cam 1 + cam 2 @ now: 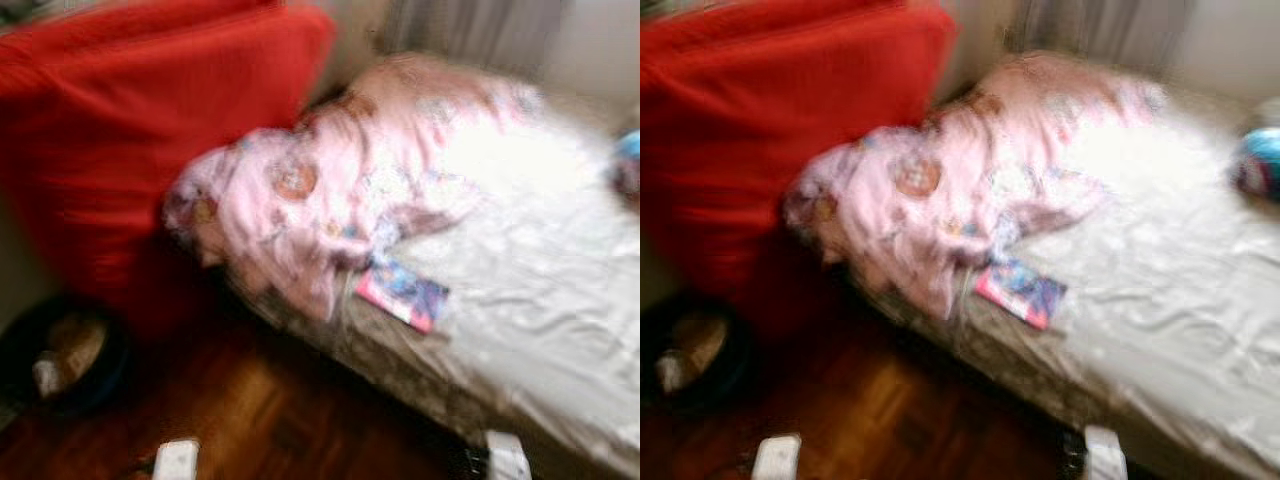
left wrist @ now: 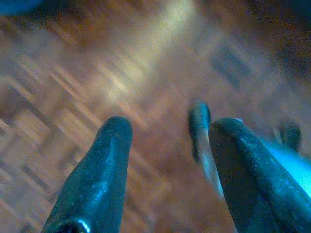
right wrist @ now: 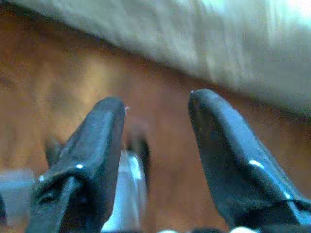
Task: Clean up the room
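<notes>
Both arms are hung low over the parquet floor (image 1: 270, 410), probably because nothing is taken up yet. The left claw (image 2: 165, 160) is spread and empty above the wood, and the right claw (image 3: 155, 141) is likewise spread and empty, near the edge of the bed (image 3: 204, 43). At the near edge of the mattress (image 1: 540, 300) a small colourful packet (image 1: 403, 292) is laid flat, partly under the pink patterned blanket (image 1: 320, 190), which is left crumpled as after sleep. A dark round basket (image 1: 62, 352) is stood on the floor beside the large red cushions (image 1: 130, 120). Farther, curtains (image 1: 470, 30) are seen. The views are blurred.
</notes>
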Controlling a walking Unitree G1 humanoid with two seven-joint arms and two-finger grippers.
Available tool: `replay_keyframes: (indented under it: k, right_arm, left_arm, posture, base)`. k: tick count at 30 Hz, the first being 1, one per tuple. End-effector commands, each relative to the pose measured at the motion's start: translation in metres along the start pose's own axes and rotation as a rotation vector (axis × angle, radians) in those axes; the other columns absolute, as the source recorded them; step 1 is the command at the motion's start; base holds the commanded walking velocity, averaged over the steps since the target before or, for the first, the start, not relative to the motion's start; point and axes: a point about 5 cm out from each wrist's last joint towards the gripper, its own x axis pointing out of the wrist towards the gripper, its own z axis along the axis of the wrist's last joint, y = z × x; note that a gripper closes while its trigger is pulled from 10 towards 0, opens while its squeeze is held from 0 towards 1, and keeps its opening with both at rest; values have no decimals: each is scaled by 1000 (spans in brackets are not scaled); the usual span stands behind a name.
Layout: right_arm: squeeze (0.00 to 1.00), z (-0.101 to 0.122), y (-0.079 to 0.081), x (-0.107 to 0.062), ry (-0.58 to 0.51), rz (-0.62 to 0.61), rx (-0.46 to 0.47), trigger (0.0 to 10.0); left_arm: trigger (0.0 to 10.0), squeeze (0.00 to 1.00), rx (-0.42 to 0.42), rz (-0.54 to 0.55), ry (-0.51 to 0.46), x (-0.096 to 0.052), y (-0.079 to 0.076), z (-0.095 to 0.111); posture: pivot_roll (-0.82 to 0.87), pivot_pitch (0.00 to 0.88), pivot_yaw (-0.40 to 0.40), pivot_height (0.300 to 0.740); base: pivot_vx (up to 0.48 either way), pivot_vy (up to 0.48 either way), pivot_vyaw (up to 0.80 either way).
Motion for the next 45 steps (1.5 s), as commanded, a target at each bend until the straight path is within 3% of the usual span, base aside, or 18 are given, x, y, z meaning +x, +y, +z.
replay_keyframes:
  k: [1,8,12,18,20,22,23,25,26,27,29,35,45]
  right_arm:
    - [0,-22,-7,-6,72,-28,22,10000]
    - [0,-21,-7,-5,75,-28,24,10000]
    - [0,-18,-7,-5,45,-43,30,10000]
    - [0,-7,-8,-6,-91,-58,98,10000]
    - [0,-4,-8,-6,-125,-54,93,10000]
    - [0,2,-8,-6,-168,-41,30,10000]
    - [0,3,-8,-7,-181,-41,19,10000]
    - [0,5,-8,-7,-203,-45,22,10000]
    - [0,46,1,-1,-323,-29,28,10000]
    - [0,46,1,-1,-323,-29,28,10000]
    - [0,118,17,0,-520,9,29,10000]
    - [0,142,27,-8,-677,35,18,10000]
    - [0,146,22,-14,-758,7,38,10000]
  left_arm:
    - [10000,0,-8,8,65,-3,0,-19]
    - [10000,0,-13,11,53,-3,0,-17]
    - [10000,0,-41,25,-14,-3,1,-11]
    - [10000,0,-86,15,-177,-5,0,3]
    - [10000,0,-91,14,-207,-5,0,6]
    - [10000,0,-89,11,-248,-6,0,9]
    - [10000,0,-63,5,-374,-2,-4,54]
    - [10000,0,-36,-6,-566,-5,-10,122]
    - [10000,0,-34,-19,-636,-9,-13,148]
    - [10000,0,-34,-19,-636,-9,-13,148]
    - [10000,0,-22,-22,-701,-14,-15,166]
    - [10000,0,0,-63,-845,-26,-24,187]
    - [10000,0,-14,-81,-833,-24,-20,174]
  posture:
    - [-33,0,-3,740]
    - [-34,0,-4,740]
    - [-36,0,-5,740]
    - [-35,0,-15,740]
    - [-35,0,-15,740]
    - [-35,0,-15,740]
    - [-35,0,-15,740]
    - [-35,0,-15,740]
    - [-34,0,-11,740]
    - [-34,0,-11,740]
    - [-33,0,-9,740]
    - [-30,0,2,740]
    - [-35,0,9,740]
  base:
    - [0,0,0]
    - [0,0,0]
    - [0,0,0]
    - [0,0,0]
    - [0,0,0]
    - [0,0,0]
    - [0,0,0]
    - [0,0,0]
    - [0,0,0]
    - [0,0,0]
    - [0,0,0]
    - [0,0,0]
    - [0,0,0]
